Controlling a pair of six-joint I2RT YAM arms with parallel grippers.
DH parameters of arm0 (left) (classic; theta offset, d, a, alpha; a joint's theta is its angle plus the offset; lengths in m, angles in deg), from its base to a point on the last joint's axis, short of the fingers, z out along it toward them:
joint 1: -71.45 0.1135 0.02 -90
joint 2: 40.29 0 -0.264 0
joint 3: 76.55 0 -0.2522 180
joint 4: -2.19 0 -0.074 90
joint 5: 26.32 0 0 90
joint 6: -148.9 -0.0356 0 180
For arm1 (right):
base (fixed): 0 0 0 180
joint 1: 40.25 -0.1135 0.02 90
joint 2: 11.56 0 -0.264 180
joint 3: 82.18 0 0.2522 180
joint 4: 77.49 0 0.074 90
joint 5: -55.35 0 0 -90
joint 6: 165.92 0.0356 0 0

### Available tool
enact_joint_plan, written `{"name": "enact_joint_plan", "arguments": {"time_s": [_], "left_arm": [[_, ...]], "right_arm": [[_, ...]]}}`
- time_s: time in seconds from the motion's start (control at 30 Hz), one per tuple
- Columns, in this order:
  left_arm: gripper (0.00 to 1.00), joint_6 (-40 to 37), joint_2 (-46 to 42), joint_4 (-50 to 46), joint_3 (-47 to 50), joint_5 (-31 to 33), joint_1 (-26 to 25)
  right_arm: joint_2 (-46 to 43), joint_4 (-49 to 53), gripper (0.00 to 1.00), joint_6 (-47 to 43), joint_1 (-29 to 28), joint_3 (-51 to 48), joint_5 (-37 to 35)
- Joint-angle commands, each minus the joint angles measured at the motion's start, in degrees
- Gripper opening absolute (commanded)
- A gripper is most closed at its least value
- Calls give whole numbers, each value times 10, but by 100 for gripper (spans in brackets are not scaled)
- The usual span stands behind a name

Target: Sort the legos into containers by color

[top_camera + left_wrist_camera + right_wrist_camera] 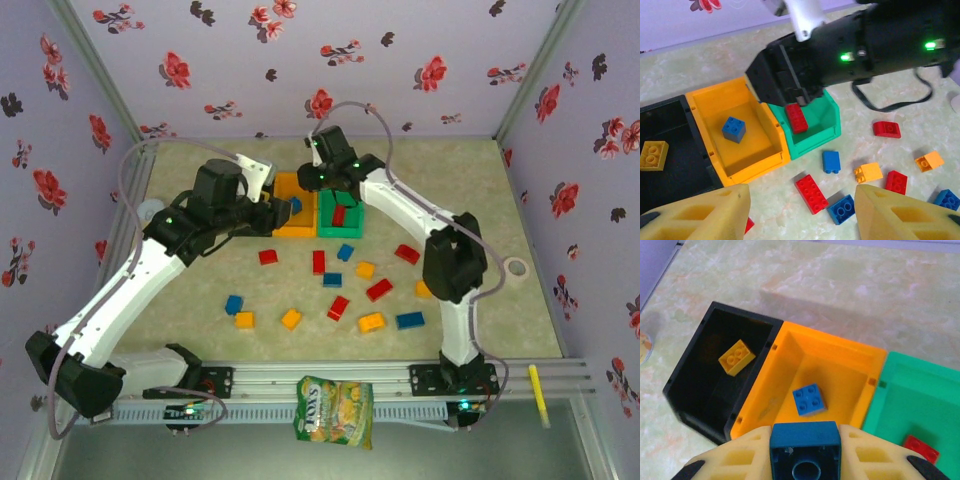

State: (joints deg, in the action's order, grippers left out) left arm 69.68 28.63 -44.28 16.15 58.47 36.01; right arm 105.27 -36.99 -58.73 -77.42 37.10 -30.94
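My right pincer (805,455) pinches a blue brick (805,439) and hangs over the edge of the orange bin (840,365). A second blue brick (809,400) lies flat on that bin's floor. A yellow brick (736,357) lies in the black bin (690,390), and a red brick (921,449) sits in the green bin (920,390). My left pincer (801,210) is spread wide with nothing between its fingers, above the black and orange bins. The loose bricks (338,307), red, blue and orange, lie scattered between the bins and my bases.
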Motion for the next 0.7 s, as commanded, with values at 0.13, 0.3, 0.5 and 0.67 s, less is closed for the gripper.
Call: {"name": "enact_joint_plan", "arguments": {"time_s": [0.13,0.3,0.5,0.67], "left_arm": [[59,-4,-11,8,0,1,8],[63,7,-16,-4,5,7,15],[65,38,-4,-74,-7,13,16],[64,65,-9,-115,4,-9,14]], "right_arm": [[78,26,42,11,1,101,9],[69,44,59,4,6,110,0],[4,67,67,-15,7,74,-23],[-69,74,70,-20,11,16,-38]]}}
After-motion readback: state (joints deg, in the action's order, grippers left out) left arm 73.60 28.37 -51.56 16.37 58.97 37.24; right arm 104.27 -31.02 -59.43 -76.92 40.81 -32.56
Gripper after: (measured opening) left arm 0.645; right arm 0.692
